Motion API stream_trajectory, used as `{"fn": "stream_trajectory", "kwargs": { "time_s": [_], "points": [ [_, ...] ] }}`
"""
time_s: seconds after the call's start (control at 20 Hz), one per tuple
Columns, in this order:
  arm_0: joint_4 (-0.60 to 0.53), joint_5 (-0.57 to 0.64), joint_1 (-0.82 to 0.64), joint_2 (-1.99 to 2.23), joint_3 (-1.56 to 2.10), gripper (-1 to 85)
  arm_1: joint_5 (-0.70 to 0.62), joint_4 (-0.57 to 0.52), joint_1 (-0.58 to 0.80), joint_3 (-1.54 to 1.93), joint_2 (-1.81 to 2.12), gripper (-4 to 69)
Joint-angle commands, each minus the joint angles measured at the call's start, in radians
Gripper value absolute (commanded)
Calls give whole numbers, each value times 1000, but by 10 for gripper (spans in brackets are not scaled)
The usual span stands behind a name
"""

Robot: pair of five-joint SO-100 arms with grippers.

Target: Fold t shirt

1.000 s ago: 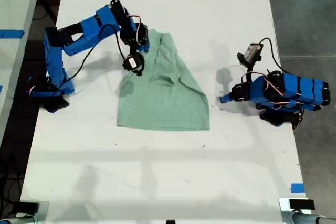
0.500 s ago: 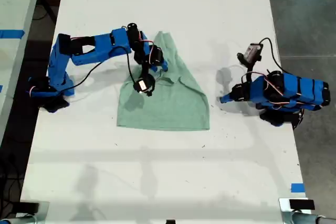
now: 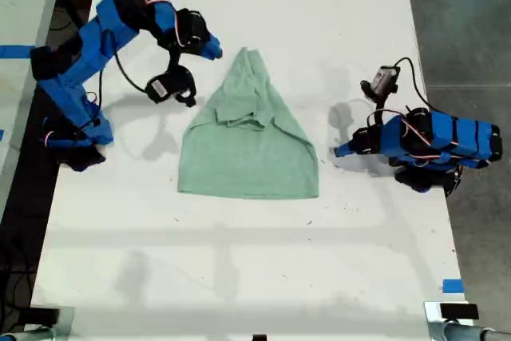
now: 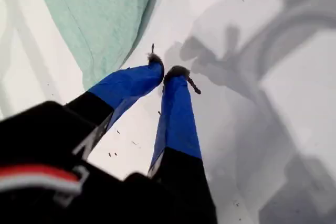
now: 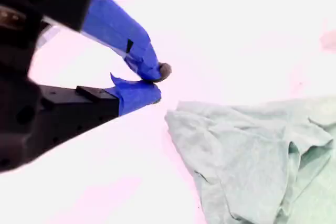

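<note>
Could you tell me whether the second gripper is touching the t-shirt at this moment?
Apart. In the second wrist view, my second gripper has bare table between its tips and the t-shirt; the exterior view also shows it clear of the cloth.

1. One t shirt [image 3: 247,143], mint green, lay on one white table [image 3: 239,277].
2. Two blue arms: my first gripper [image 3: 342,149] and my second gripper [image 3: 214,51].
3. Three strips of blue tape [image 3: 452,285] showed.

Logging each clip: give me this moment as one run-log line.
t shirt: both sides folded in, flat on table | second claw: shut, empty, raised beside collar end | first claw: shut, empty, beside hem corner
</note>
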Motion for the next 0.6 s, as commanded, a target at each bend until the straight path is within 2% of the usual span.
{"fn": "stream_trajectory", "kwargs": {
  "time_s": [0.0, 0.1, 0.25, 0.4, 0.55],
  "points": [
    [3, -69, 81, 327, 112, 0, -17, -12, 0, 51, 8, 41],
    [-20, -161, 169, 526, 321, 0, -15, -12, 0, 51, 8, 41],
    [-233, -216, 238, 982, 856, 0, -14, -12, 0, 51, 8, 41],
    [-345, -268, 276, 1385, 1285, 0, -11, -12, 2, 52, 8, 41],
    [-543, -290, 379, 1664, 1701, 0, -8, -12, 5, 52, 8, 41]
  ]
}}
